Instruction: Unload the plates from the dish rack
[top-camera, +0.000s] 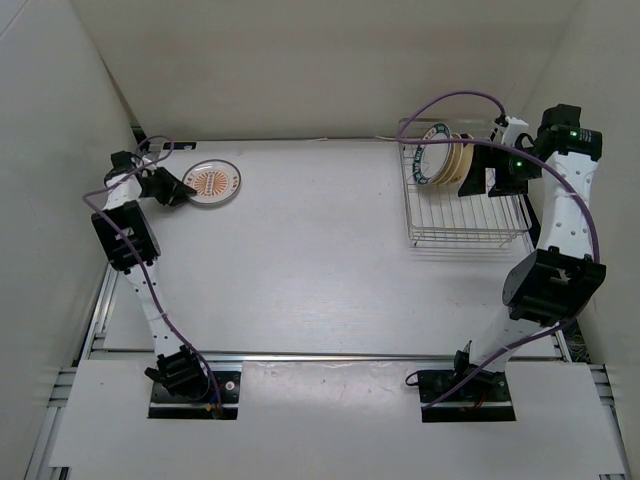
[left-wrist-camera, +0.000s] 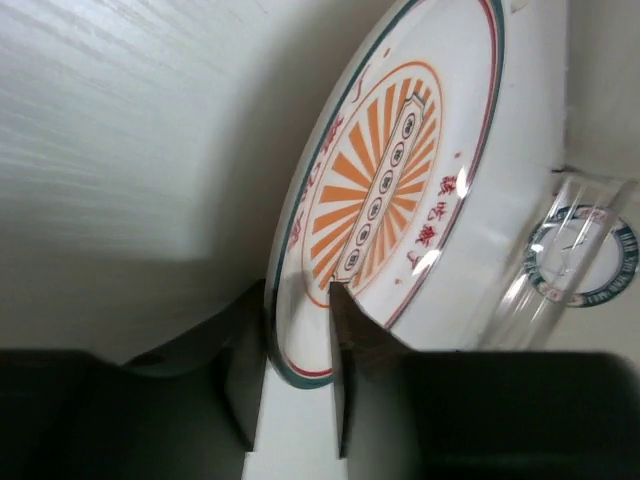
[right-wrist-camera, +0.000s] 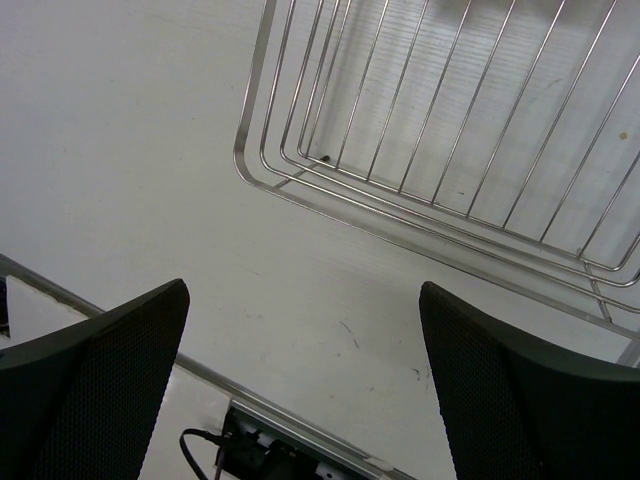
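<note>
Plates (top-camera: 447, 156) waited in the dish rack (top-camera: 466, 228); one orange plate (top-camera: 213, 183) lay unloaded, left gripper (left-wrist-camera: 298, 320) opening around its rim, right gripper (right-wrist-camera: 302, 292) spread.

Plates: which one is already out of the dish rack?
The orange-centred plate, flat on the table at far left, its rim in the opening left claw; the others stand in the dish rack.

The top camera looks down over the whole bench (top-camera: 320, 230). The left wrist camera is very close behind the left tool (left-wrist-camera: 297, 320), facing the orange plate (left-wrist-camera: 400, 180). The right one, probably higher, sees the rack (right-wrist-camera: 290, 178) corner beyond the right tool (right-wrist-camera: 303, 290). The top view shares both.
</note>
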